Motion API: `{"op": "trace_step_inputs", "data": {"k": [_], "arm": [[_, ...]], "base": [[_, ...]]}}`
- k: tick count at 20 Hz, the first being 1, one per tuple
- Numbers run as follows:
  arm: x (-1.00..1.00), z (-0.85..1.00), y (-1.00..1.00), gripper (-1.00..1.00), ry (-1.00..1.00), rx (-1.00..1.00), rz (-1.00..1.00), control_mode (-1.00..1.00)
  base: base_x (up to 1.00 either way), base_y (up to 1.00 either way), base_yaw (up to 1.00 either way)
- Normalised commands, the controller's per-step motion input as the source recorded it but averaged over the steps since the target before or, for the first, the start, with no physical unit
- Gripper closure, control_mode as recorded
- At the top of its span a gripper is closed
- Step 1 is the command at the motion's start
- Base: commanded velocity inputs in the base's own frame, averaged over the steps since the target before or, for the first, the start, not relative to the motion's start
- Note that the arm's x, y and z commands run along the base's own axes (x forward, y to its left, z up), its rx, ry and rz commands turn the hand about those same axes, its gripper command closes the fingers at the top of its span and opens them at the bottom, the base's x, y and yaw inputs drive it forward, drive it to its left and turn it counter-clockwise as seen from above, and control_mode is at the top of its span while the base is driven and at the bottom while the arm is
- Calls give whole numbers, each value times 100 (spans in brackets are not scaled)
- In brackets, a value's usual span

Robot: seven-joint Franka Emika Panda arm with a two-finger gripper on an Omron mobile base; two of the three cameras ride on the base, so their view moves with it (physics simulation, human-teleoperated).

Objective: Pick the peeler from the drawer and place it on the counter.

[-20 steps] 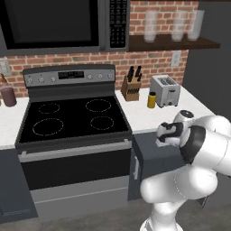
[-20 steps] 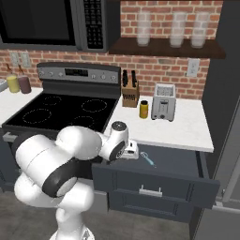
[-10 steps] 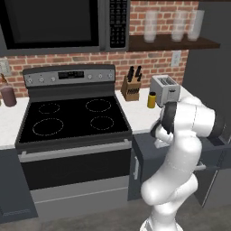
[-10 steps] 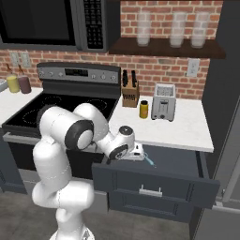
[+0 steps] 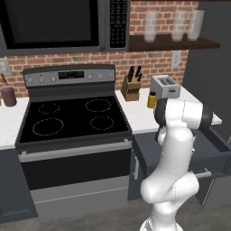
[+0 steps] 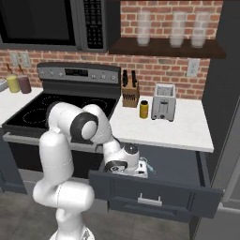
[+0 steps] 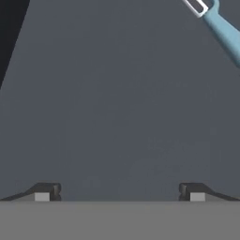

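Peeler [image 7: 220,23] lies off beyond the right fingertip, outside the parted jaws; closing now risks grabbing only air in the drawer [image 7: 117,103].

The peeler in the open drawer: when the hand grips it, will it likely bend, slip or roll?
The peeler looks slim and rigid, so it probably will not bend. It lies flat on the drawer floor, so it should slide rather than roll. Its smooth teal handle may slip between the open hand's fingertips.

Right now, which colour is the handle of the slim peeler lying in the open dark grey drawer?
Pale teal peeler handle, clearest in the hand view.
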Motion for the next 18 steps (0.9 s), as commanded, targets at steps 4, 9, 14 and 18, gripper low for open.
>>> {"op": "trace_step_inputs", "data": {"k": [4,9,14,18], "arm": [[-100,5,-19,-100,3,0,14,-100],[-74,62,-4,-100,1,0,21,-100],[29,100,-36,-100,0,3,22,-100],[59,84,-67,-100,3,3,22,-100]], "base": [[0,0,0],[0,0,0],[0,0,0],[0,0,0]]}}
